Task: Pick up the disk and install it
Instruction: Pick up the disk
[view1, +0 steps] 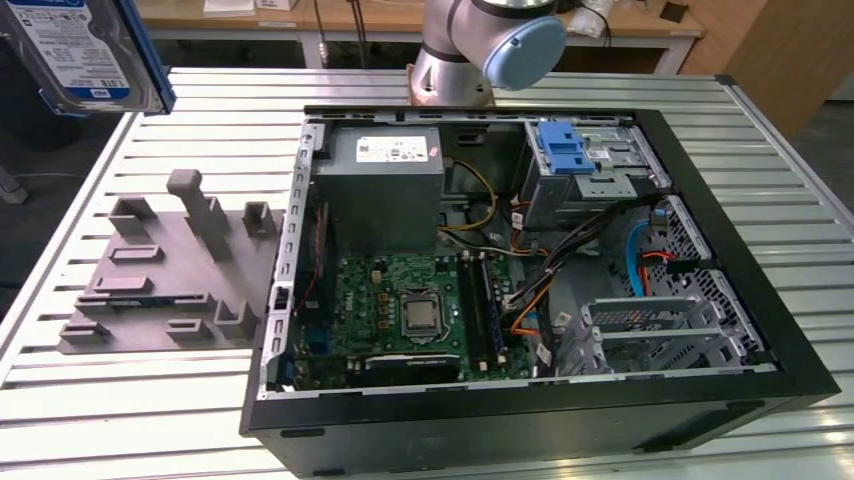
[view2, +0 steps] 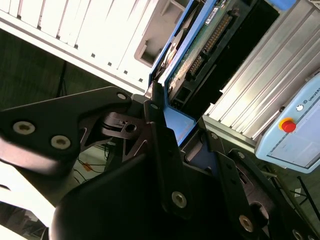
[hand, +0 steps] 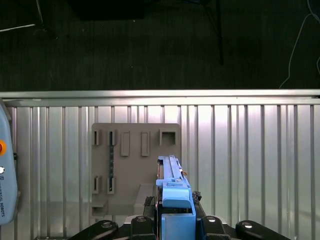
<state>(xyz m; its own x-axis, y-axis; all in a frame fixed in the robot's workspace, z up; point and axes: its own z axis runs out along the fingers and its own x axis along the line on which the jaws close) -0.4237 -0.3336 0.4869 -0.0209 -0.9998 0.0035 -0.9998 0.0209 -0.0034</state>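
as the tool clamps the disk edge-on, both hang above the grey fixture.

On bench: computer case; fixture plate just beside it, exterior view's left; disk aloft over far left corner; arm base behind case.

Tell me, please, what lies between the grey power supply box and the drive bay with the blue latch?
In the exterior view, yellow and black wires lie in the gap between the power supply box and the drive bay.
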